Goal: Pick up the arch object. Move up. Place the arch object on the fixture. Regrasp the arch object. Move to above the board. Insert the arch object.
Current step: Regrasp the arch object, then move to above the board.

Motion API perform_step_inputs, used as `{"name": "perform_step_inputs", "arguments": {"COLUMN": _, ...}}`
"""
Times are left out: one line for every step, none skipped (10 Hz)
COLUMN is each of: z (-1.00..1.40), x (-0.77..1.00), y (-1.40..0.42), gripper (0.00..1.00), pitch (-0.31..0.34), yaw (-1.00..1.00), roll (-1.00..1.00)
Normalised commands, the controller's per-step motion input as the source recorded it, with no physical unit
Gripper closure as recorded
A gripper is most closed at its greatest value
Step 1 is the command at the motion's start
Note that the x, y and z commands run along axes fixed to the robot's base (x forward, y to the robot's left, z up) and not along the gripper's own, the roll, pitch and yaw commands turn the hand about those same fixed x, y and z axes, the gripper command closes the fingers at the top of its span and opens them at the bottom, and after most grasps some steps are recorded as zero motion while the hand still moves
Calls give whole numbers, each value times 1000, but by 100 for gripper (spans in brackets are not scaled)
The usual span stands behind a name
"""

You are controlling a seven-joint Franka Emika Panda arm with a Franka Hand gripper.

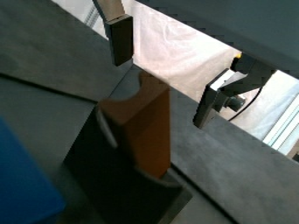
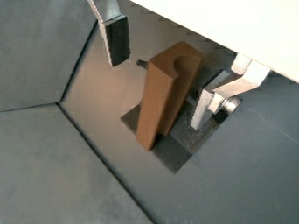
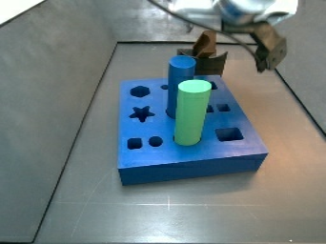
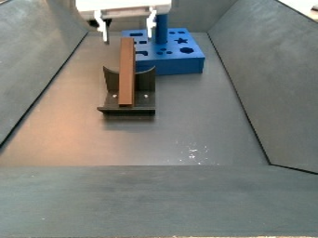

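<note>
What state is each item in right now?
arch object: propped upright on the fixture, not held.
fixture: on the floor, bearing the arch object.
pincer: open, above the arch object, fingers apart from it.
board: flat on the floor.
green cylinder: upright in the board.
blue cylinder: upright in the board.

One board [image 3: 192, 152], two cylinders [image 3: 193, 112], seemingly one arch object [image 4: 125, 74], one fixture [image 4: 128, 104].

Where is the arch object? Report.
The arch object leans on the fixture in a side view, beside the board, below the open pincer.
</note>
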Motion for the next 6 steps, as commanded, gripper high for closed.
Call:
{"name": "perform_step_inputs", "arguments": {"z": -719, "x": 135, "y": -28, "gripper": 0, "pitch": -21, "yaw": 70, "roll": 90}}
{"name": "perform_step_inputs", "arguments": {"z": -460, "x": 109, "y": -30, "gripper": 0, "pitch": -21, "yaw": 56, "roll": 94}}
{"name": "perform_step_inputs", "arguments": {"z": -358, "x": 105, "y": -29, "gripper": 0, "pitch": -16, "yaw": 48, "roll": 94}}
{"name": "perform_step_inputs", "arguments": {"z": 0, "x": 0, "y": 0, "gripper": 100, "pitch": 0, "yaw": 0, "roll": 0}}
{"name": "perform_step_inputs", "arguments": {"z": 1000, "x": -145, "y": -333, "gripper": 100, "pitch": 432, "yaw": 105, "roll": -597}}
{"name": "perform_step_inputs", "arguments": {"z": 1000, "x": -143, "y": -328, "gripper": 100, "pitch": 423, "yaw": 121, "roll": -585}}
